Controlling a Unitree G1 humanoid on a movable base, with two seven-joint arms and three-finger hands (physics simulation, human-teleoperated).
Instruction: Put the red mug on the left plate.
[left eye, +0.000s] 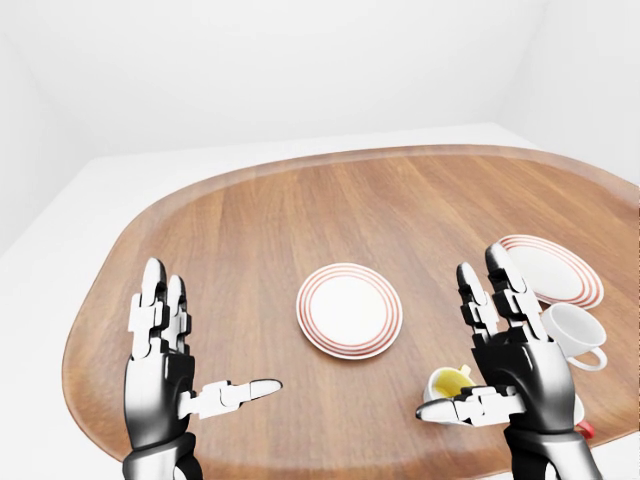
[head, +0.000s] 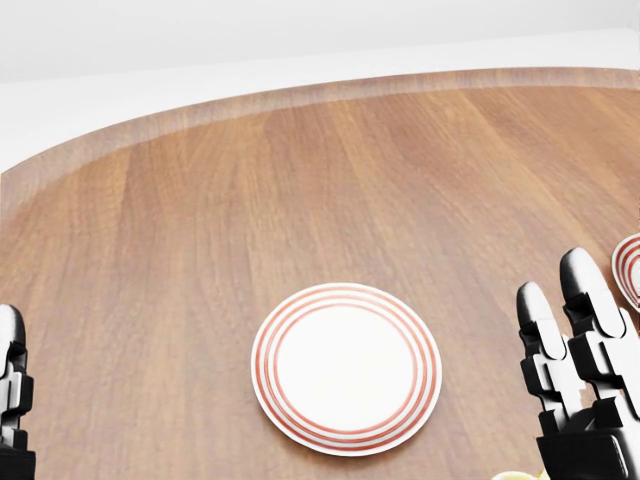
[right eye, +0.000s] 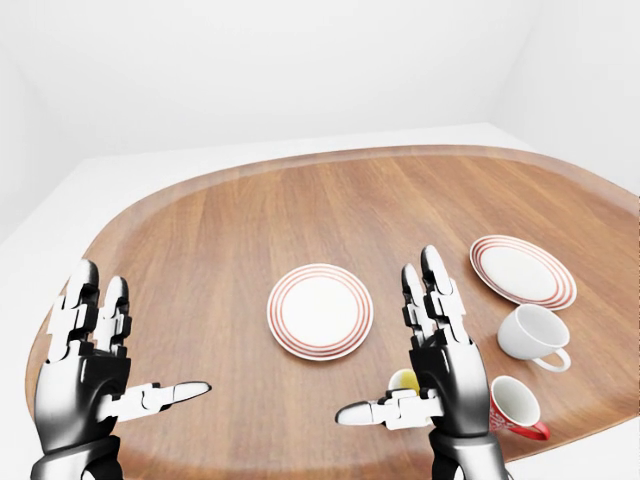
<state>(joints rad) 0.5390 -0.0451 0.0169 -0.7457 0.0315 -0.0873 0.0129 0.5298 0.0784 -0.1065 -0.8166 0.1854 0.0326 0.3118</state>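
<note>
1. Both raised with fingers spread and grasping nothing: left hand (right eye: 85, 375) near the left edge of the bench (right eye: 230, 230), right hand (right eye: 440, 365) near the right.
2. Red mug (right eye: 512, 408) upright at the near right rim, just right of the right hand; left plate (right eye: 320, 311) bare at centre, well apart from it.
3. Best approach by judgement: lower the right hand rightward, close around the body, not the handle, then carry left.
4. Yellow cup (right eye: 403, 380) mostly hidden behind the right hand; red mug missing from the head view.
</note>
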